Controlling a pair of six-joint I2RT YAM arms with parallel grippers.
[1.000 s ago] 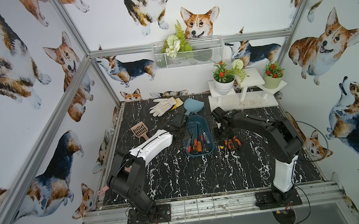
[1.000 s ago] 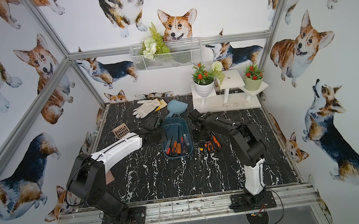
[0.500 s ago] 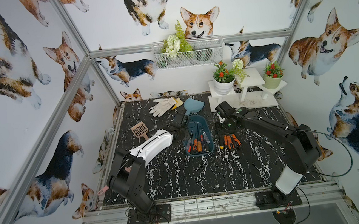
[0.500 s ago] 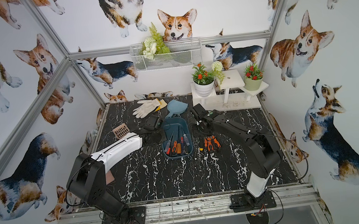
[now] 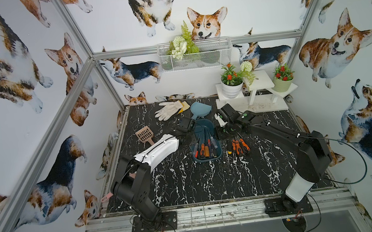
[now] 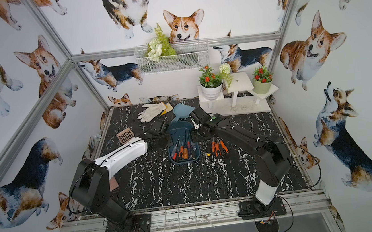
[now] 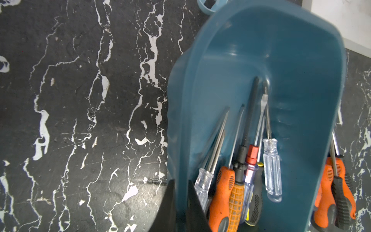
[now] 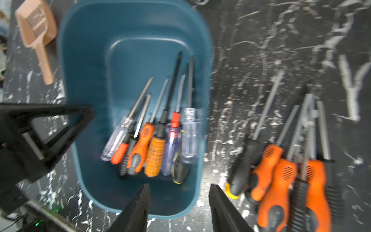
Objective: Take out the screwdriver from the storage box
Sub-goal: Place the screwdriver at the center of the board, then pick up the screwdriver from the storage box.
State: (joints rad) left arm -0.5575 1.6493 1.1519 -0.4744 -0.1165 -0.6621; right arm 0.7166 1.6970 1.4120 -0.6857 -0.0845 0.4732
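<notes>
Two claws show, each in its own wrist view. At the bottom edge of the left wrist frame, the left claw (image 7: 181,182) is pressed together on the side wall of the storage box (image 7: 261,40), with the teal plastic pinched between its black fingers (image 7: 168,202). In the lower middle of the blurred right wrist frame, the right claw (image 8: 179,185) stands spread with nothing between its fingers, over the box's short end wall.

Inside the box lies a bunch of screwdrivers (image 8: 154,144) with clear, orange, red and black handles. The handles are at the claw end and the shafts point towards the top of the frame. A second group of screwdrivers (image 8: 281,170), orange and black, lies on the desk (image 8: 261,40) just right of the box.

In both top views the box (image 5: 204,126) sits mid-frame on the black marbled desk, between the two arms. A light blue dustpan (image 5: 199,109) is just above it, a white glove (image 5: 168,109) lies to the upper left, and a brown scoop (image 5: 145,135) is at the left.
</notes>
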